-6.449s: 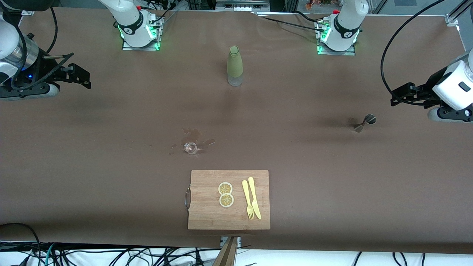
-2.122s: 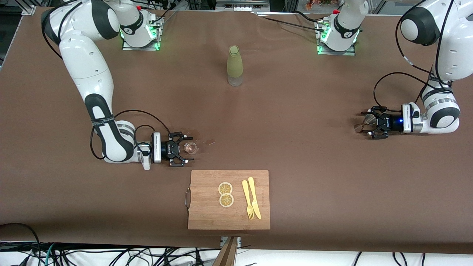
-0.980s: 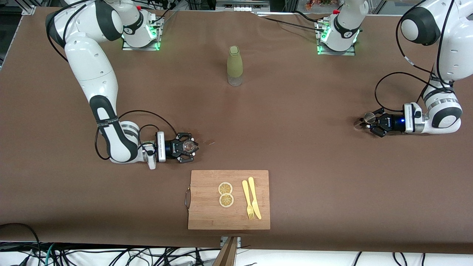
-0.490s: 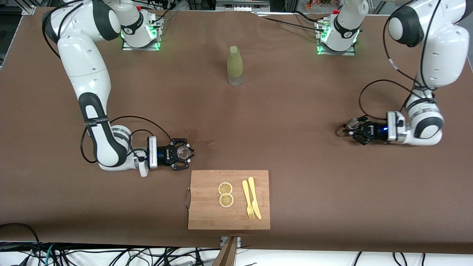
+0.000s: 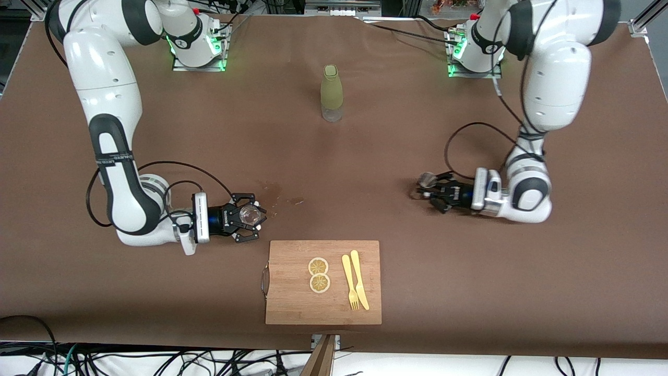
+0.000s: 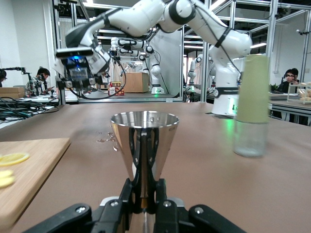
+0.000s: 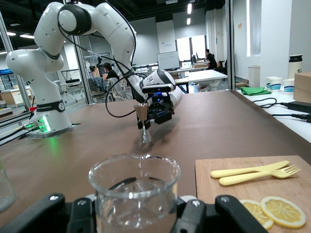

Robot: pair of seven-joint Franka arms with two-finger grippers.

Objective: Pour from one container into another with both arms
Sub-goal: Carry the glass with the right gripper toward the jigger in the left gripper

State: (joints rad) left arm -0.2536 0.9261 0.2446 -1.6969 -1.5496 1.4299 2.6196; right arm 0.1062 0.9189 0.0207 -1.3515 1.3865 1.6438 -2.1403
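Observation:
My right gripper (image 5: 248, 217) is shut on the small clear glass cup (image 5: 250, 212), holding it upright low over the table, close to the corner of the cutting board. The cup (image 7: 133, 194) fills the right wrist view between black fingers (image 7: 192, 213). My left gripper (image 5: 434, 192) is shut on the waist of the silver jigger (image 5: 427, 180), upright and low over the table toward the left arm's end. In the left wrist view the jigger (image 6: 144, 141) stands between the shut fingers (image 6: 163, 194). The right wrist view shows the jigger (image 7: 144, 121) farther off.
An olive-green bottle (image 5: 332, 93) stands mid-table near the bases. The wooden cutting board (image 5: 292, 308) near the front edge carries two lemon slices (image 5: 319, 274), a yellow fork and a knife (image 5: 356, 281). A wet stain (image 5: 269, 188) marks the table beside the cup.
The left gripper has carried the jigger toward the table's middle. The right gripper has lifted the cup slightly, nearer the front camera.

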